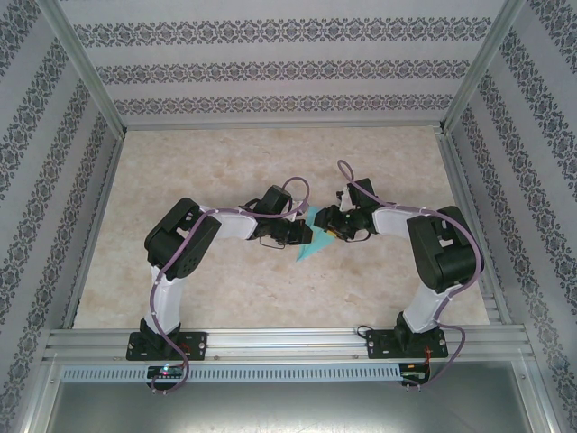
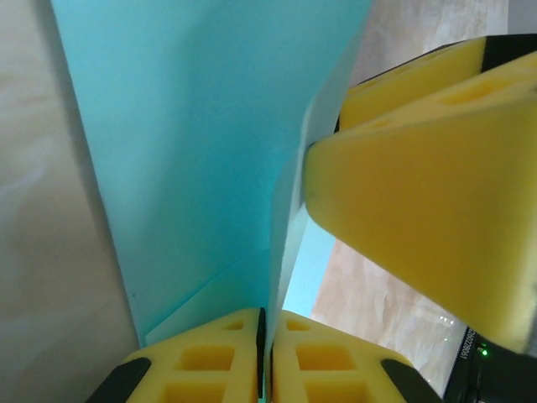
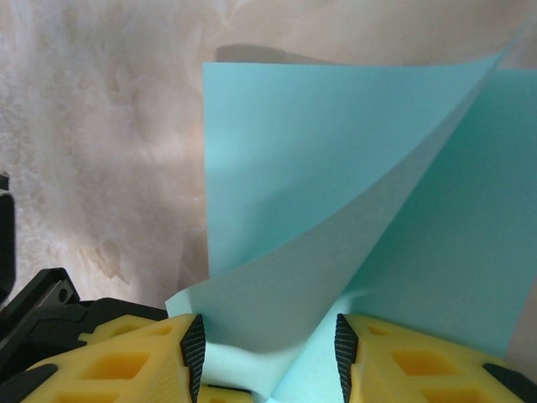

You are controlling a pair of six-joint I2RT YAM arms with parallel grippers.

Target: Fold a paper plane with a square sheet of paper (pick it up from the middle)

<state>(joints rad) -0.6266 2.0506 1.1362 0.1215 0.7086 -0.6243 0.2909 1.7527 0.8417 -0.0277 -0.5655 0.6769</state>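
left gripper (image 2: 266, 326): clamped on thin teal square paper sheet (image 2: 193, 126) edge | right gripper (image 3: 268, 336): jaws apart, sheet flap between | progress: early fold judged underway, dart unformed

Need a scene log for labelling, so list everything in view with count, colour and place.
thin square sheet of paper: one, teal, partly folded, at the table's middle between both arms' fingers.
marbled tabletop: one, beige, under the arms.
patterned wall panels: three, grey-white, around the table.
metal rail: one, silver, near edge, under both arm bases.
left arm and right arm: two, white and black, reaching inward.
left fingers: two, yellow, shut on the paper.
right fingers: two, yellow, apart, paper between them.
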